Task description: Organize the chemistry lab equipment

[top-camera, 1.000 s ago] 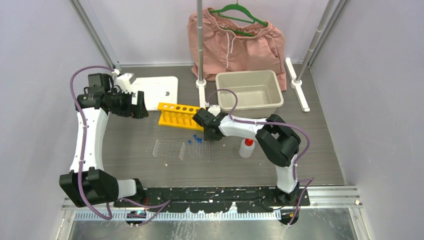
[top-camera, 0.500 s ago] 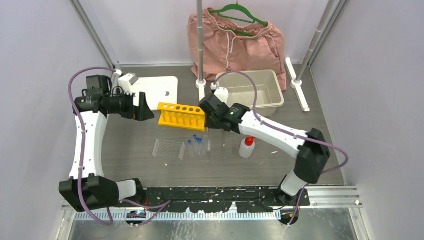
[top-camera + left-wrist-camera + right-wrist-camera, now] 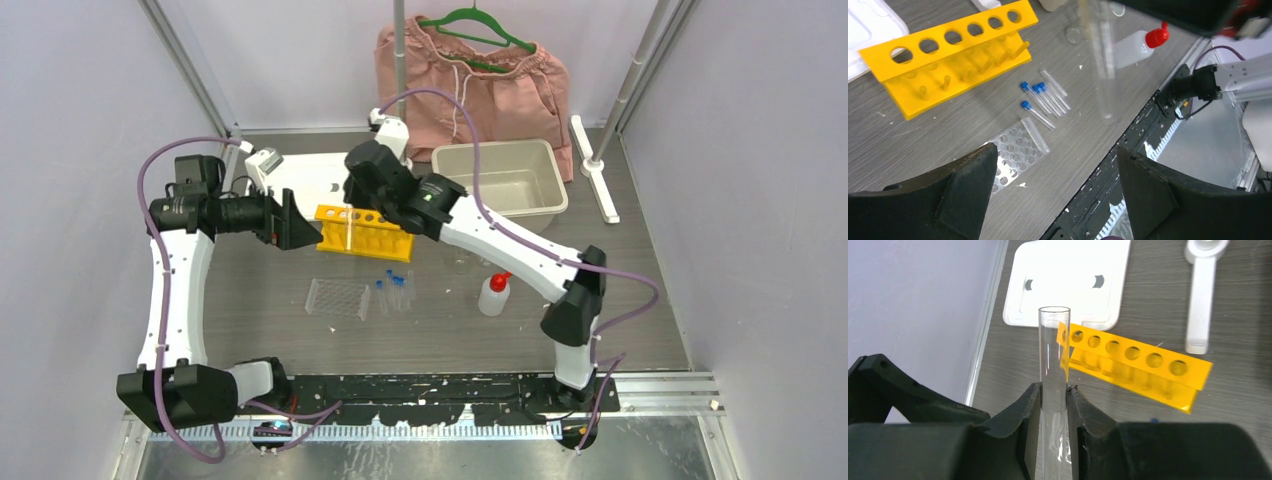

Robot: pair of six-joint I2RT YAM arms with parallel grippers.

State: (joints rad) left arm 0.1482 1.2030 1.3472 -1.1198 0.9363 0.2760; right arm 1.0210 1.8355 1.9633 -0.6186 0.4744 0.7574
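So — right gripper (image 3: 1054, 395) is clamped on a clear tube (image 3: 1054, 350) above the yellow rack (image 3: 1133, 365); left gripper (image 3: 1055, 167) beside the rack — wide open, empty.

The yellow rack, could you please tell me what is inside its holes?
All six holes of the rack look empty; the top plate hides part of its lower shelf.
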